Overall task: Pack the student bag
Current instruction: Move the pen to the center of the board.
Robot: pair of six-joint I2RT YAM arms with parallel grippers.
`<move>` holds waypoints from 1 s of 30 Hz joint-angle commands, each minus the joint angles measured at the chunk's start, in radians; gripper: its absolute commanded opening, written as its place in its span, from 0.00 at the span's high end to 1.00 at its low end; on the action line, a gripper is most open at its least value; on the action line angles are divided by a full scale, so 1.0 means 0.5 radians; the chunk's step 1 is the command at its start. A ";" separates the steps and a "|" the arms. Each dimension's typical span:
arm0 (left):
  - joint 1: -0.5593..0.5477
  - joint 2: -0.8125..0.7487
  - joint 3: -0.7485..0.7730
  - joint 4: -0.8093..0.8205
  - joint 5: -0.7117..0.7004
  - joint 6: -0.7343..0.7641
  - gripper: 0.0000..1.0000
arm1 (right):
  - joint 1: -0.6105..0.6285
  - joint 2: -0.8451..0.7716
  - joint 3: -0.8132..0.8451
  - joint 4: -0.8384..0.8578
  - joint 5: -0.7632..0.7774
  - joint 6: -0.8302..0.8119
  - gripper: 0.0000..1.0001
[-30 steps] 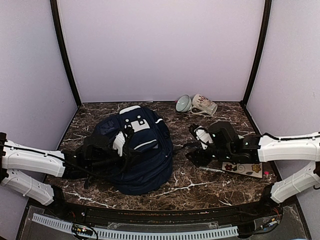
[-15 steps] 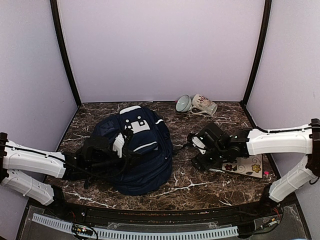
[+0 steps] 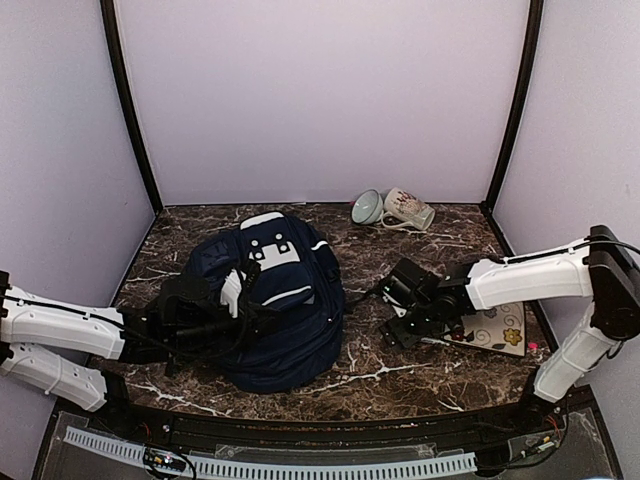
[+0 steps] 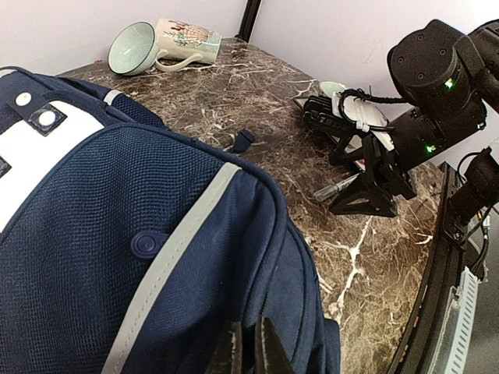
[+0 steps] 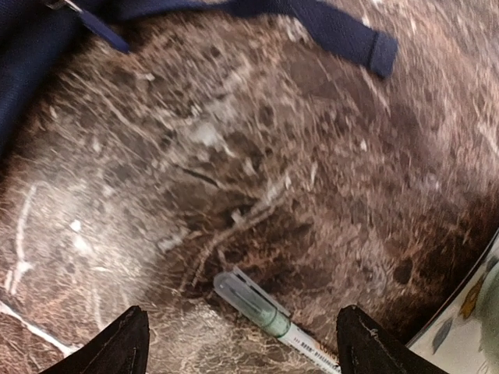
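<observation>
Picking up the slim pen with a clear cap and green band is, by my reading, the step in hand. The right arm reaches low over the brown marbled desk with its jaws wide open, 1 fingertip on each side of the pen and not touching it. The pen lies slantwise on the bare desk, 1 end near the white floral-printed notebook. To do it well, the wrist wants turning so the 2 fingers close across the barrel rather than along it. It then wants lowering until the tips nearly brush the stone, since so thin a thing could roll or skid away from a high or lopsided pinch. Closing near the middle of the barrel should keep it from tipping. The large navy-blue fabric student bag with white stripe trim lies on the left half of the desk, apart from the pen, with a loose blue strap trailing towards it. The left arm has its jaws apparently closed on a fold of the student bag at its near edge. A cream patterned mug and a pale green bowl lie tipped at the back.
</observation>
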 commanded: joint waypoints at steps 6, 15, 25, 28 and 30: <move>-0.009 -0.060 -0.050 0.035 0.153 -0.076 1.00 | -0.043 0.108 -0.107 0.082 0.024 0.259 0.17; -0.009 -0.072 -0.053 0.036 0.138 -0.073 1.00 | -0.080 0.087 -0.167 0.218 -0.098 0.259 0.61; -0.012 -0.072 -0.062 0.048 0.147 -0.080 1.00 | 0.012 0.170 -0.041 0.446 -0.209 0.286 0.95; -0.012 -0.075 -0.062 0.049 0.143 -0.079 1.00 | 0.052 0.205 0.009 0.547 -0.158 0.318 0.97; -0.012 -0.077 -0.067 0.052 0.145 -0.084 1.00 | 0.060 0.227 0.004 0.613 -0.127 0.347 0.97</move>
